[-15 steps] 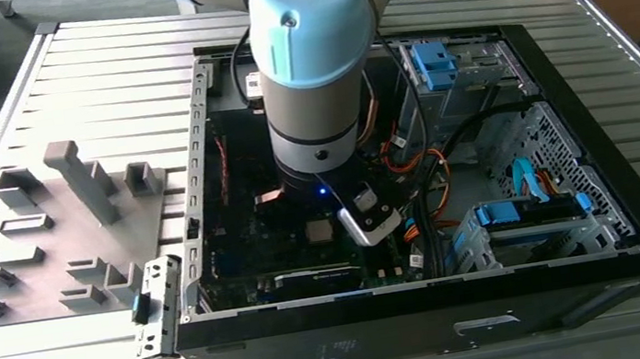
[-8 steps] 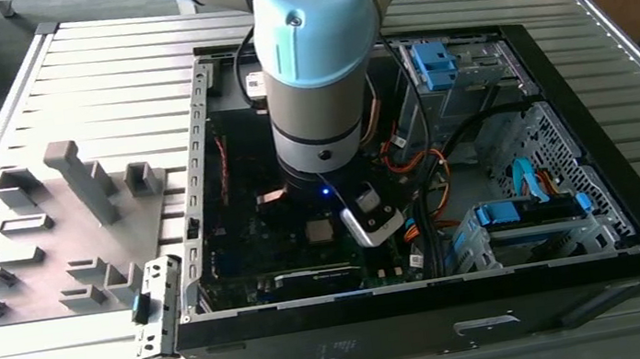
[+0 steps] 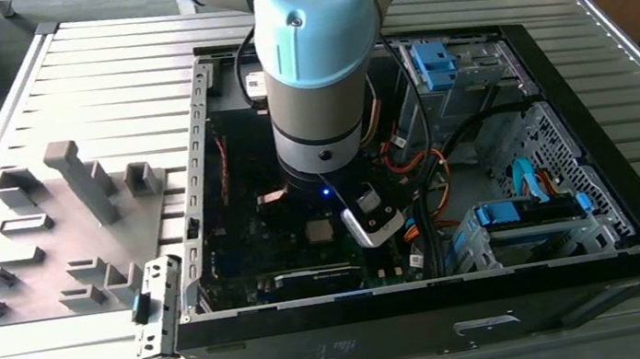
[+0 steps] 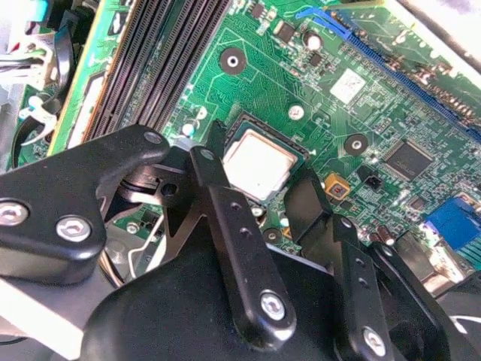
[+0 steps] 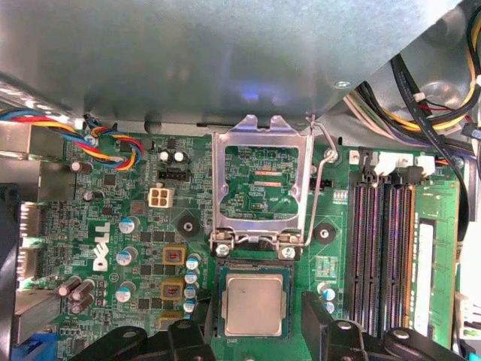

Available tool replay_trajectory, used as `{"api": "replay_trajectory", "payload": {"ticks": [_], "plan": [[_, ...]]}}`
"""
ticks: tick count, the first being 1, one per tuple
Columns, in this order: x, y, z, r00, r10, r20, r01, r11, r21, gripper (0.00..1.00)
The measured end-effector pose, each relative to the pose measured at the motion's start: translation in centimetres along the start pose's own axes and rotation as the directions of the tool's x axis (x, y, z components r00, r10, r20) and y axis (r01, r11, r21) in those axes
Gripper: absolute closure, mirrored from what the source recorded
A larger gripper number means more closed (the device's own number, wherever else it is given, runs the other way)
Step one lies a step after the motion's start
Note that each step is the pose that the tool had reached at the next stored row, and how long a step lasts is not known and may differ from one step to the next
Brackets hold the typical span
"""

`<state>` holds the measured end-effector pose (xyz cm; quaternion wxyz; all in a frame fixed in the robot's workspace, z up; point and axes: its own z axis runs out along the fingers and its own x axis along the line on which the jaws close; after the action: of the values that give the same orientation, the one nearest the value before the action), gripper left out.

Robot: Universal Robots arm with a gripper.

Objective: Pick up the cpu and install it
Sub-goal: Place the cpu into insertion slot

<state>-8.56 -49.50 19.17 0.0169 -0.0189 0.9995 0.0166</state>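
cpu is sitting flat in the socket on the green motherboard, inside the open pc case on the slatted desk, so the drop-in part looks done to me. Load plate is flipped up off the socket, hinged at one edge, with its wire lever raised, which is why the chip is bare and reachable. The tool hangs right over it, black fingers spread wider than the chip, one on each side, and as far as I can see gripping nothing. My guess is that the fingers are set to close on the chip. Memory slots run just beside the socket. Grey fixture blocks sit on the exterior view's left, well apart from the case.
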Motion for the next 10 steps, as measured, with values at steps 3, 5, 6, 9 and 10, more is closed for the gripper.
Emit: {"api": "replay_trajectory", "payload": {"ticks": [3,5,6,9,10], "plan": [[0.00,0.00,0.00,1.0000,0.000,0.0000,0.000,1.0000,0.0000,0.42],[0.00,0.00,0.00,1.0000,0.000,0.0000,0.000,1.0000,0.0000,0.43],[0.00,0.00,0.00,1.0000,0.000,-0.0001,0.000,1.0000,0.0000,0.50],[0.00,0.00,-0.01,1.0000,0.000,-0.0001,0.000,1.0000,0.0002,0.56],[0.00,0.00,-0.01,1.0000,0.000,-0.0001,0.000,1.0000,0.0002,0.58]]}}
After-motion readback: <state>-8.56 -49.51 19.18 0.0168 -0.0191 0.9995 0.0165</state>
